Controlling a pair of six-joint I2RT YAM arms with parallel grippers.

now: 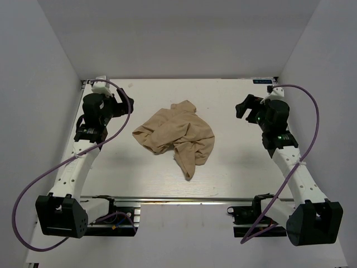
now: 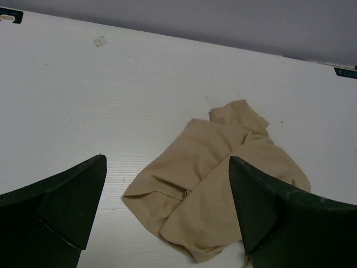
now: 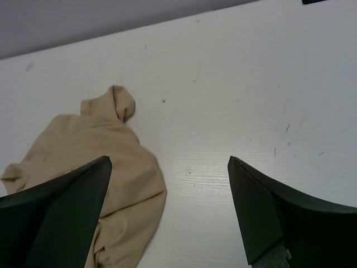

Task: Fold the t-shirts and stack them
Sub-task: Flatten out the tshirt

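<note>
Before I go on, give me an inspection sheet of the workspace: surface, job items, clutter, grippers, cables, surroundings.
Surface: white table, faint scuffs on the right side.
Job's things: one tan t-shirt, crumpled in a heap mid-table, unfolded, not held.
Clutter: small pale scrap near the far edge; nothing else seen.
Grippers: left gripper open and empty, left of the shirt; right gripper open and empty, right of it.
Cables: left purple cable and right purple cable loop outward, clear of the shirt.
Surroundings: white walls on three sides.
</note>
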